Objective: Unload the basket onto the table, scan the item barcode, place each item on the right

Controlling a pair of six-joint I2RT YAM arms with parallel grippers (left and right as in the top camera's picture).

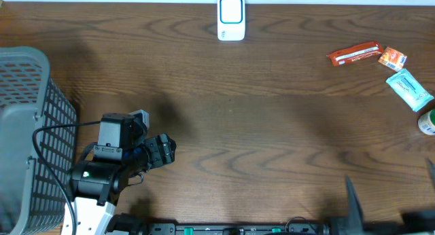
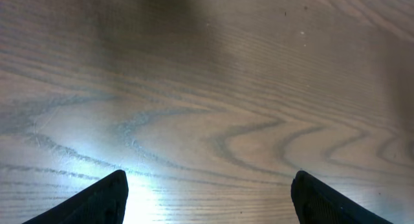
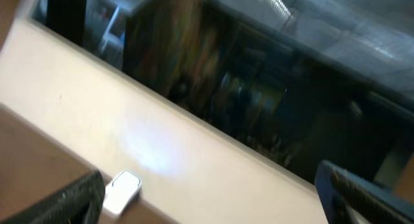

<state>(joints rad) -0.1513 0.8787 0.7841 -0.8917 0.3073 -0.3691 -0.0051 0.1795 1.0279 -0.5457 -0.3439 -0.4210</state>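
The brown wooden table [image 1: 272,126] carries the items. The white-and-blue scanner box [image 1: 231,17] stands at the middle of the far edge. The grey plastic mesh basket [image 1: 27,126] sits at the left edge, reaching toward the near-left corner. Toward the far-right corner lies a cluster: the orange-red bar wrapper [image 1: 354,53], with the small orange packet [image 1: 392,58] just to its right. The pale blue sachet [image 1: 410,89] lies in front of that packet. The green-and-white round container [image 1: 427,121] is at the right edge, partly out of view. The left gripper [image 1: 163,151] is over bare wood right of the basket, near the near edge and well apart from the cluster.
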